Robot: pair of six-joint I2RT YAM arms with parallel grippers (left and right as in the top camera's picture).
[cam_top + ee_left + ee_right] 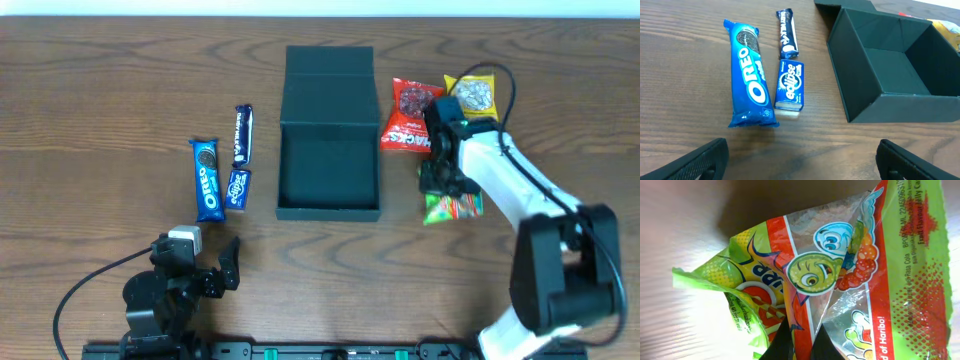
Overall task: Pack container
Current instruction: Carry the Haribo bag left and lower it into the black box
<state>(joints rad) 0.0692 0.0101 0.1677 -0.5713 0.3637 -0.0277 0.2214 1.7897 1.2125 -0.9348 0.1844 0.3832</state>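
The dark teal-green container (pixel 328 205) stands open at the table's middle, its flap lid (pixel 329 85) folded back; it looks empty. It also shows in the left wrist view (pixel 890 102). My right gripper (pixel 441 183) is shut on a green Haribo packet (pixel 455 207), pinching a fold of it (pixel 805 280) to the right of the container. My left gripper (pixel 205 270) is open and empty near the front edge, short of an Oreo pack (pixel 749 72), an Eclipse box (pixel 790 85) and a dark blue bar (pixel 787 32).
A red snack packet (pixel 408 116) and a yellow snack packet (pixel 474 95) lie right of the container's lid, behind my right arm. The Oreo pack (pixel 206 180), Eclipse box (pixel 238 188) and blue bar (pixel 242 133) lie left of the container.
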